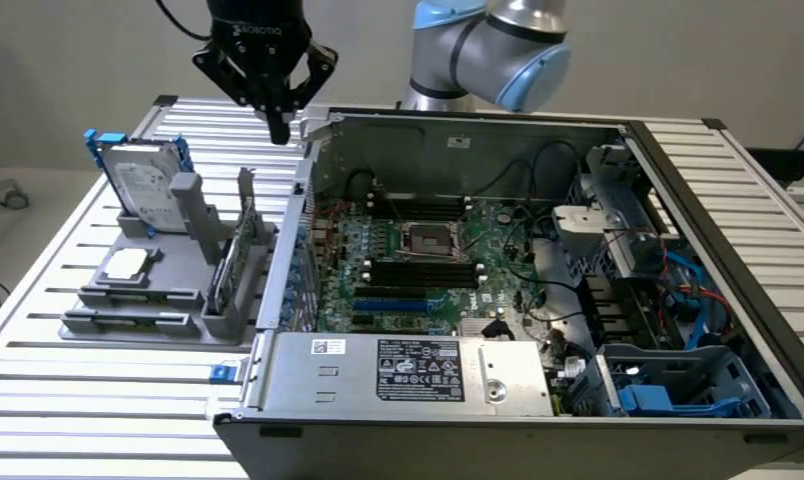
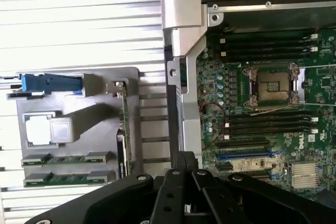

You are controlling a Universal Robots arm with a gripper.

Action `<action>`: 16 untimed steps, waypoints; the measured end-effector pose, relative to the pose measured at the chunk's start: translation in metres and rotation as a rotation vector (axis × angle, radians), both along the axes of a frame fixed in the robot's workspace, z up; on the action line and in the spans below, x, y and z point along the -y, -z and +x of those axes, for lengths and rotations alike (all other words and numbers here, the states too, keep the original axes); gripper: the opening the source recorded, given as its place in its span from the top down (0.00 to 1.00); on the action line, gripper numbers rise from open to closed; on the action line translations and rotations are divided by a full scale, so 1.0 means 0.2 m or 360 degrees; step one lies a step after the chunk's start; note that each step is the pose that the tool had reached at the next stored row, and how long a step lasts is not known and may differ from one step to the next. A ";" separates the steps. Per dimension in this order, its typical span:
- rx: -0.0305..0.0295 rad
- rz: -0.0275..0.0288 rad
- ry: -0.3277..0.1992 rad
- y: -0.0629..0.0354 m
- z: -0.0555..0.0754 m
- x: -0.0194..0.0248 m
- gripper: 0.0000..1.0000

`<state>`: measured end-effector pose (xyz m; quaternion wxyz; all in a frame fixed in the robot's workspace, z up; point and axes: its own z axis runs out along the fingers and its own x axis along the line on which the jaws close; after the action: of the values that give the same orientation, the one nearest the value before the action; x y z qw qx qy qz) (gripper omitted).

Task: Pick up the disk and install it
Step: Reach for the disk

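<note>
Hovering my hand (image 1: pixel 283 127) near the case wall (image 1: pixel 299 190), closed and empty; the disk (image 1: pixel 146 180) stands upright in the grey holder (image 1: pixel 135 300) on the counter (image 1: pixel 55 400), stiff, probably heavy, better gripped across flat faces

Robotics laboratory bench. A Universal Robots arm (image 1: pixel 489 50) stands behind a slatted aluminium table (image 1: pixel 95 400) that carries an open computer case (image 1: pixel 509 432) and a grey parts fixture (image 1: pixel 135 322) holding the disk (image 1: pixel 142 185) upright, before a plain wall (image 1: pixel 82 50).
</note>
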<state>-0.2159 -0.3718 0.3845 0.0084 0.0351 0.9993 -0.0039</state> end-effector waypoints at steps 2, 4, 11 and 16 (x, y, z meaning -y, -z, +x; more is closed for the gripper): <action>-0.00004 -0.00046 0.0000 0.005 -0.05 -0.024 0.89; -0.00007 -0.00085 0.0000 0.010 -0.09 -0.045 0.89; -0.00019 -0.00181 0.0000 0.024 -0.25 -0.105 0.89; -0.00037 -0.00248 0.0000 0.033 -0.36 -0.146 0.89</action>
<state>-0.2887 -0.3427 0.3779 0.0076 0.0350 0.9993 -0.0117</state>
